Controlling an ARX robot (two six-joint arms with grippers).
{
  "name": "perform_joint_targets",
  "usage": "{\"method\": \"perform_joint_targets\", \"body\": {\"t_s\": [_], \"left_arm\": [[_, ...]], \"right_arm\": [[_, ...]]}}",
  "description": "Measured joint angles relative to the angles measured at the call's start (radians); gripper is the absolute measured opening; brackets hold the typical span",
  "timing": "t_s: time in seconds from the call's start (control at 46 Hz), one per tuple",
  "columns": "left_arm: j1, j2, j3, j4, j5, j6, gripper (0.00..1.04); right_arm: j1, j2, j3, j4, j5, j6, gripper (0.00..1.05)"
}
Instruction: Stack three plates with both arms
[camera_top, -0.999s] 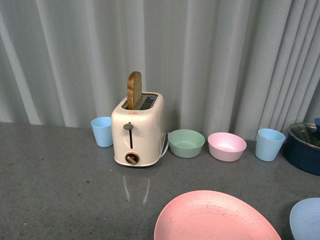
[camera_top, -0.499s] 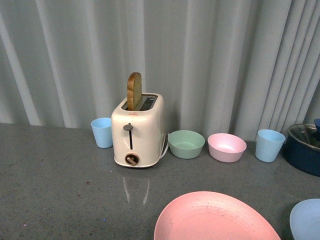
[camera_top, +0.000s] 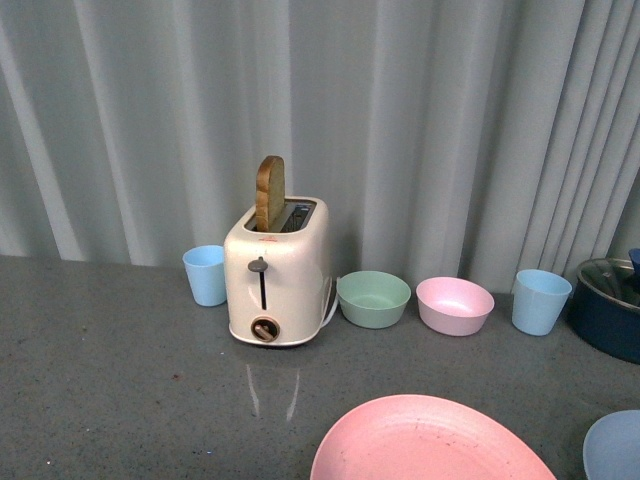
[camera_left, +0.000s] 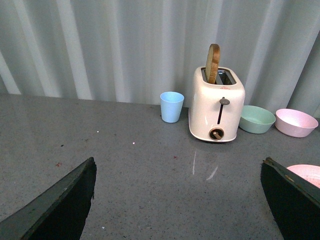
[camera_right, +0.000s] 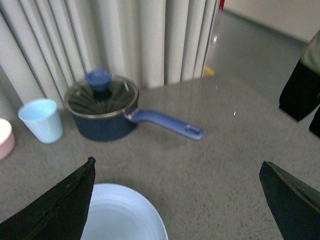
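Count, front view, on the grey speckled desk (camera_top: 120, 380):
- Large round shallow matte plates: 2 in view. One pink plate with dark specks (camera_top: 430, 445) sits at the near edge, right of middle. One light blue plate (camera_top: 615, 450) sits toward the near right corner. Both are cut off by the frame and lie apart from each other, unstacked.
- Small deep bowls: 2, one green bowl (camera_top: 373, 298) and one pink bowl (camera_top: 454, 304), side by side along the far edge.
- Light blue plastic cups: 2. The left cup (camera_top: 205, 275) is just beside the toaster; the right cup (camera_top: 540, 300) is between the pink bowl and the pot.
- Cream two-slot toaster (camera_top: 277, 275): 1, at the far edge, with 1 brown bread slice (camera_top: 269, 190) standing upright in a slot.
- Dark blue pot with glass lid (camera_top: 610, 310): 1, toward the far right corner.
- Pale pleated curtain (camera_top: 450, 130) behind the far edge.

Left jaws: spread wide and holding nothing, with both dark fingers (camera_left: 55, 210) at opposite sides of the wrist view. A sliver of the pink plate's rim shows just beside one finger, outside the gap. Bare desk lies between the jaws.

Right jaws: also spread wide and holding nothing; fingers (camera_right: 292, 200) are far apart. The light blue plate lies below, partly within the gap and close to one finger. Cannot tell whether they touch.
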Motion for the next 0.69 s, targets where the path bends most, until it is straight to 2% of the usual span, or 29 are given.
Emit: {"method": "perform_joint_targets", "body": {"t_s": [0.152,0.413,0.521,0.695], "left_arm": [[0.000,0.000,0.000,0.000,0.001,0.000,0.98],[0.000,0.000,0.000,0.000,0.001,0.000,0.98],[0.000,0.000,0.000,0.000,0.001,0.000,0.98],[0.000,0.000,0.000,0.000,0.001,0.000,0.98]], "right_arm": [[-0.073,0.369,0.213,-0.100,-0.071,0.003,0.97],[-0.084,0.708,0.489,-0.361,-0.184,-0.073,0.97],[-0.079,0.782,0.540,-0.423,-0.194,-0.161,0.97],[-0.072,0.826,0.549,-0.428,-0.194,-0.268,0.97]]}}
